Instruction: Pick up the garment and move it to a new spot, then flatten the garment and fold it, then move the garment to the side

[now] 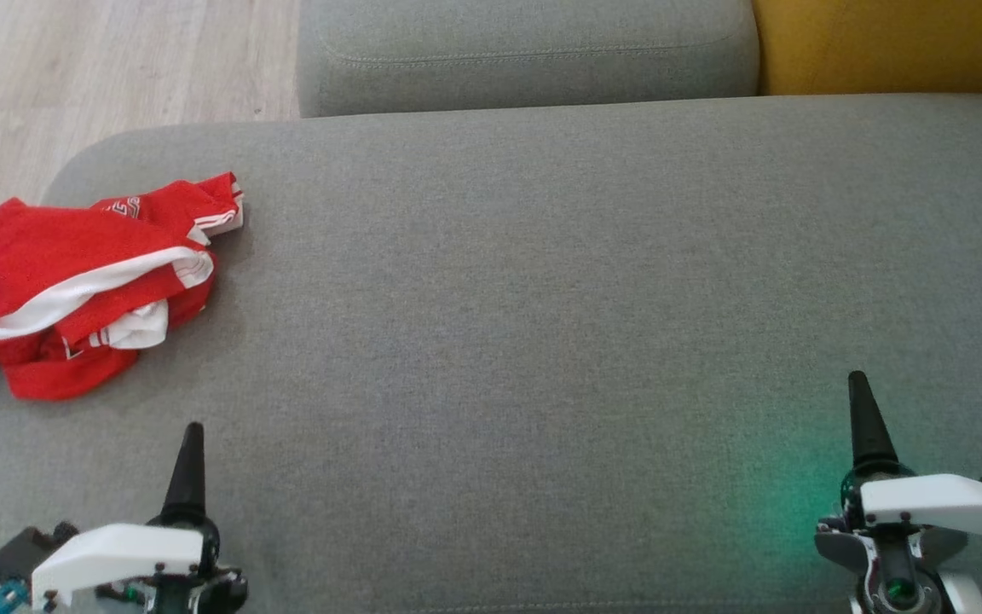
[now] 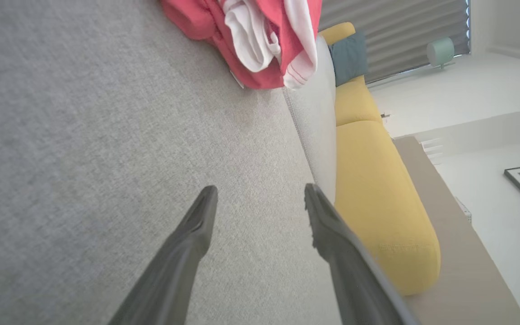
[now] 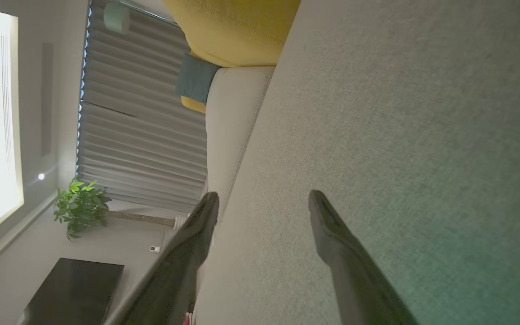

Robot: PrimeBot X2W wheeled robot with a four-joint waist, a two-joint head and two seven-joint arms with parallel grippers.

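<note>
Cloth like that red-and-white garment looks light, limp and probably a little slick, like sports jersey fabric, so I'd expect it to sag and unfold the moment it is lifted instead of keeping its shape. It lies crumpled in a heap at the left end of the grey seat cushion, toward the cushion's back edge, and part of it seems to spill over the left rim. The left gripper hovers over the cushion's front left, fingers spread wide with nothing between them, pointing toward the heap but well apart from it. The right gripper hangs over the cushion's front right, also gaping and empty, far from the garment. A pinch on a raised ridge of the heap looks the safest hold, perhaps the thick fold with the white stripe nearest the cushion's middle. A shallow bite would likely catch only one layer and let the rest trail.
</note>
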